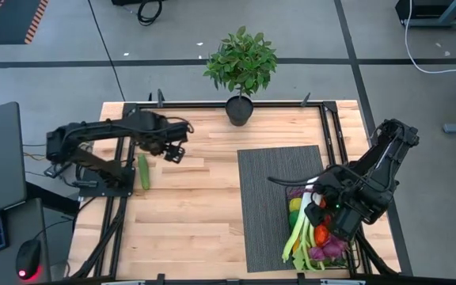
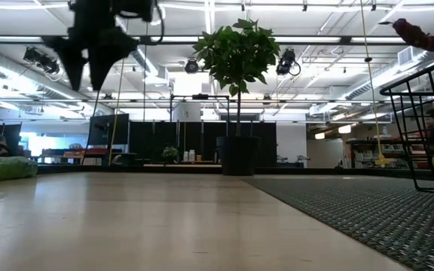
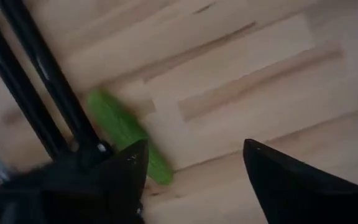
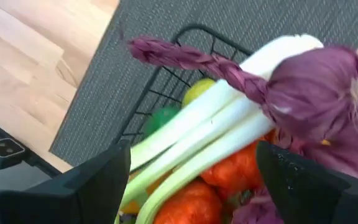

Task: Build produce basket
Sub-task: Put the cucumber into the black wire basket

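basket (image 1: 295,207) mostly hidden beneath right claw (image 1: 321,207), cucumber (image 3: 126,134) partly behind left claw's finger (image 3: 126,174)

The basket (image 1: 291,184) is black wire mesh with upright sides and stands on the right half of the table. It is filled with produce: a white-green leek (image 4: 216,127) lying lengthwise across the top, orange-red pieces (image 4: 229,171) beneath it, a yellow (image 4: 197,89) and a green round fruit (image 4: 160,118), and a purple item (image 4: 319,93). A single green cucumber (image 1: 143,171) lies flat on the bare wood near the table's left edge, well apart from the basket.
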`<action>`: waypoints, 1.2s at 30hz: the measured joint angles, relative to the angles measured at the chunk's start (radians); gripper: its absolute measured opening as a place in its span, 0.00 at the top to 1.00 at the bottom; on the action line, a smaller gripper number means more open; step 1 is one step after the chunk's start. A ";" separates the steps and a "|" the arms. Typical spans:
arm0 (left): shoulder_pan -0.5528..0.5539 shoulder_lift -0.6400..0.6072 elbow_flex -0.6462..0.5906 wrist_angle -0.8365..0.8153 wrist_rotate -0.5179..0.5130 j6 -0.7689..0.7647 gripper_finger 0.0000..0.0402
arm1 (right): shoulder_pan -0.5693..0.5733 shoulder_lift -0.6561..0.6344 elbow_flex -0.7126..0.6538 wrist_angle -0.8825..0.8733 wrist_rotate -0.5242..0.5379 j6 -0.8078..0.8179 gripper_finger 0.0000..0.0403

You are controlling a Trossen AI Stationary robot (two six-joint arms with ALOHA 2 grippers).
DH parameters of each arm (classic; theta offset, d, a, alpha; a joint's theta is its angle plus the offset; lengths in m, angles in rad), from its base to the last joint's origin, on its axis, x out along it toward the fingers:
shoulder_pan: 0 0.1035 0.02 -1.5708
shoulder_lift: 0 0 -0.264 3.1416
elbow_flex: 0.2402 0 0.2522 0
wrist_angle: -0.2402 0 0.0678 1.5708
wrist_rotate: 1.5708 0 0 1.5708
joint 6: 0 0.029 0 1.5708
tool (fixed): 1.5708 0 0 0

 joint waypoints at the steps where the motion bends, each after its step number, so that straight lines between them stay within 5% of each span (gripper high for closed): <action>1: 0.006 -0.019 -0.040 0.019 0.004 -0.037 0.32 | 0.000 0.000 0.000 0.000 0.007 -0.015 0.14; 7: 0.046 -0.050 -0.216 0.034 -0.027 -0.257 0.29 | 0.000 0.000 0.000 -0.002 0.035 -0.112 0.14; 16: 0.067 -0.040 -0.456 0.139 0.127 -0.364 0.29 | 0.006 0.000 0.000 0.007 0.046 -0.073 0.14; 36: 0.212 0.096 -0.579 0.342 0.111 -0.347 0.33 | 0.015 0.000 -0.001 0.048 0.054 -0.043 0.14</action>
